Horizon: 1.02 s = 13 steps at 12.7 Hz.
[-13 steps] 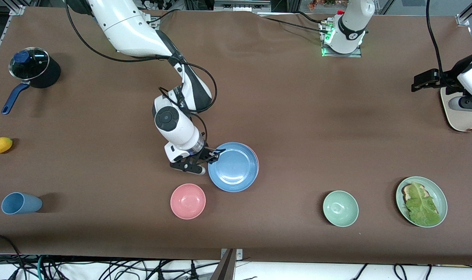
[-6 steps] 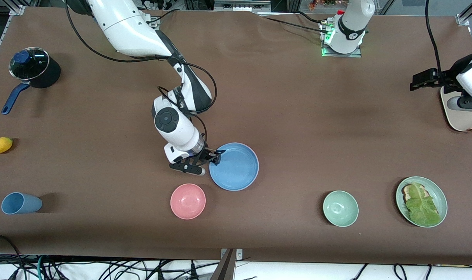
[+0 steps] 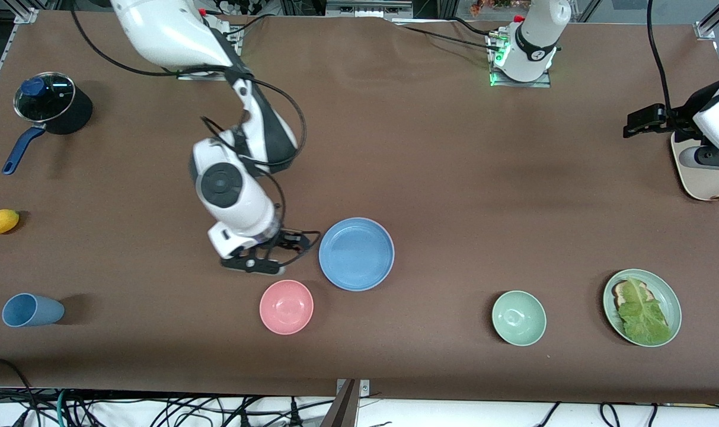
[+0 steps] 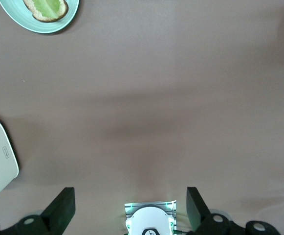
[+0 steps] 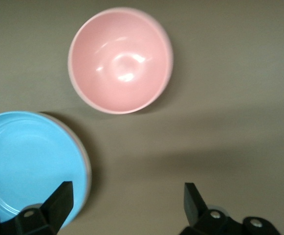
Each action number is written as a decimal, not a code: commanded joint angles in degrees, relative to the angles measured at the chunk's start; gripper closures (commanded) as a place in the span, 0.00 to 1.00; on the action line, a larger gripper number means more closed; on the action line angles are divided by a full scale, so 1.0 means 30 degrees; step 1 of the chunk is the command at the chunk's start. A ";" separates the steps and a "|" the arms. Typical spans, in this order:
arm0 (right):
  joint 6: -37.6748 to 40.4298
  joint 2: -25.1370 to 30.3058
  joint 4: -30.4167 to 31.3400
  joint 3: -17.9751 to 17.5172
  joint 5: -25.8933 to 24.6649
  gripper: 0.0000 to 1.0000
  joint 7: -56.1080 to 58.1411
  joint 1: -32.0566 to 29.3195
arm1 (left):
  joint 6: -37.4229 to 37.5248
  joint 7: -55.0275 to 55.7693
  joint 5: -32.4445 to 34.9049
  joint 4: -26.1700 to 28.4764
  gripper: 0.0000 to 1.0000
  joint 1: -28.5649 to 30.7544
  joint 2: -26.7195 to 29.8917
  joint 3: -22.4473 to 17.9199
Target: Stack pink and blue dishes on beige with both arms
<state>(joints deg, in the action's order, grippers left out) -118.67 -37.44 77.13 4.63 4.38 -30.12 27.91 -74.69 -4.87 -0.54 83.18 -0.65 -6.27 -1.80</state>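
The light blue dish (image 3: 356, 254) lies flat in the middle of the table and also shows in the right wrist view as the blue dish (image 5: 29, 166). A thin pale rim (image 5: 86, 169) peeks out from under its edge. The pink dish and the beige are hidden. My right gripper (image 3: 285, 254) (image 5: 126, 200) hangs open and empty over bare table beside the blue dish, toward the right arm's end. My left gripper (image 3: 644, 123) (image 4: 129, 196) waits open and empty, high at the left arm's end of the table.
A small pink bowl (image 3: 286, 306) (image 5: 120, 59) sits close to the right gripper, nearer the camera. Also on the table are a green bowl (image 3: 518, 318), a pale green lettuce plate (image 3: 642, 307) (image 4: 39, 12), a blue cup (image 3: 30, 309), a yellow fruit (image 3: 0, 221), a lidded pot (image 3: 51, 104) and a white slab (image 3: 700, 175).
My right gripper opened and let go of the blue dish, which settled flat and covered the pink rim. The gripper then drew back toward the right arm's end. The left arm barely moved.
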 commanded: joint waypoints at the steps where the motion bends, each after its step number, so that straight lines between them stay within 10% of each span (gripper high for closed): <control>1: 0.2630 0.2045 0.0335 -0.0254 -0.0024 0.00 0.2007 -0.2001 | 0.0140 0.0187 -0.0553 0.0192 0.00 0.0042 0.0243 0.0044; 13: 1.1665 1.1242 0.2817 -0.1365 0.0065 0.00 0.6787 -0.6252 | 0.0023 0.0127 -0.0847 -0.0042 0.00 -0.0134 0.0243 0.0073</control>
<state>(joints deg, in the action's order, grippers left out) -83.50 -9.56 79.14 3.40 4.59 -11.05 12.01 -74.66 -4.87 -1.65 83.16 -0.86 -6.24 -1.40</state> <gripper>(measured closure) 0.000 0.000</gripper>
